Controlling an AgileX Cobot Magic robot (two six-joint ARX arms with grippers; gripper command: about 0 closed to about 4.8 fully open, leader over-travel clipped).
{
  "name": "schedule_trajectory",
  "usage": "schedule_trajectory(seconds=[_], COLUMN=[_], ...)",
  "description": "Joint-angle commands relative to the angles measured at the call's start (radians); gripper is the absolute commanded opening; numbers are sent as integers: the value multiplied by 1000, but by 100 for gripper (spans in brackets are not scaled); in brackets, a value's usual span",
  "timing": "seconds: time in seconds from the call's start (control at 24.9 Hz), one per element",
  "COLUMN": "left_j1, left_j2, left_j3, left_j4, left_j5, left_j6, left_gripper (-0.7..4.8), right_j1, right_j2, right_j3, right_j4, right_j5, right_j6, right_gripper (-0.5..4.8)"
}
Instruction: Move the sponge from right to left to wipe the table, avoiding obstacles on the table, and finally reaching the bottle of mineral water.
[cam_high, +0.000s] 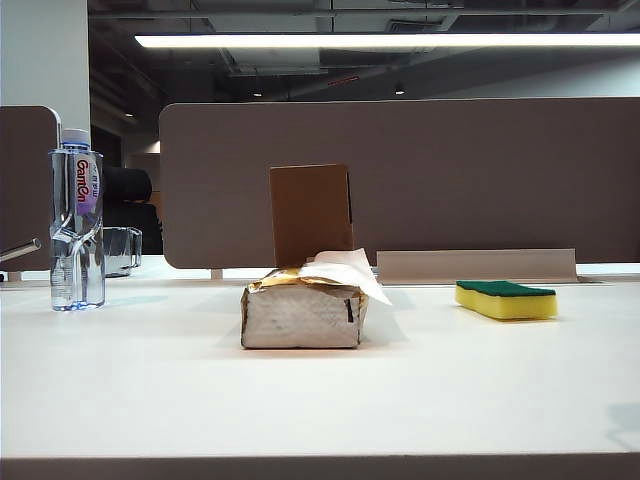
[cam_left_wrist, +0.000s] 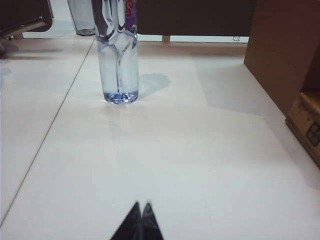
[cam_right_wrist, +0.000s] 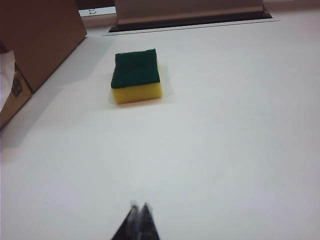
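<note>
The yellow sponge (cam_high: 506, 299) with its dark green top lies flat on the right of the white table (cam_high: 320, 400); the right wrist view shows the sponge (cam_right_wrist: 136, 76) well ahead of my right gripper (cam_right_wrist: 139, 205), which is shut and empty. At the far left stands the bottle of mineral water (cam_high: 77, 220), clear with red lettering. Its lower body, the bottle (cam_left_wrist: 118, 55), rises ahead of my left gripper (cam_left_wrist: 142, 204), also shut and empty. Mid-table sit the foil tissue pack (cam_high: 303, 312) and, behind it, the upright brown cardboard box (cam_high: 311, 213). Neither arm appears in the exterior view.
A short clear glass container (cam_high: 121, 250) stands just behind and to the right of the bottle. A grey partition (cam_high: 400, 180) runs along the table's back. The box's side (cam_left_wrist: 282, 50) and the tissue pack's corner (cam_left_wrist: 306, 122) edge the left wrist view.
</note>
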Motion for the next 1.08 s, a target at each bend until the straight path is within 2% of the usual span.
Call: schedule_trajectory(seconds=[0.04,0.16,0.36,0.52,0.64,0.76,0.84,1.0,1.08], left_j1=[0,0,0,0,0,0,0,0,0], left_j2=[0,0,0,0,1,1,3,9,10], left_j3=[10,33,63,96,132,178,236,304,365], left_j4=[14,15,14,8,-29,-104,-206,-296,-356], left_j5=[20,114,184,239,274,298,332,392,455], left_j6=[-3,-3,-3,-4,-27,-44,-44,-45,-91], left_gripper=[-5,-5,2,80,90,106,221,229,229], right_j1=[0,0,0,0,0,0,0,0,0], right_j2=[0,0,0,0,0,0,0,1,2], right_j3=[2,8,35,72,105,141,207,285,352], right_j4=[14,19,19,19,16,-12,-93,-175,-213], right_j5=[-13,-88,-85,-85,-85,-85,-85,-85,-84], right_j6=[-2,-2,3,16,69,97,118,126,171], right_gripper=[-5,-5,-5,-5,-5,-5,-5,-5,-5])
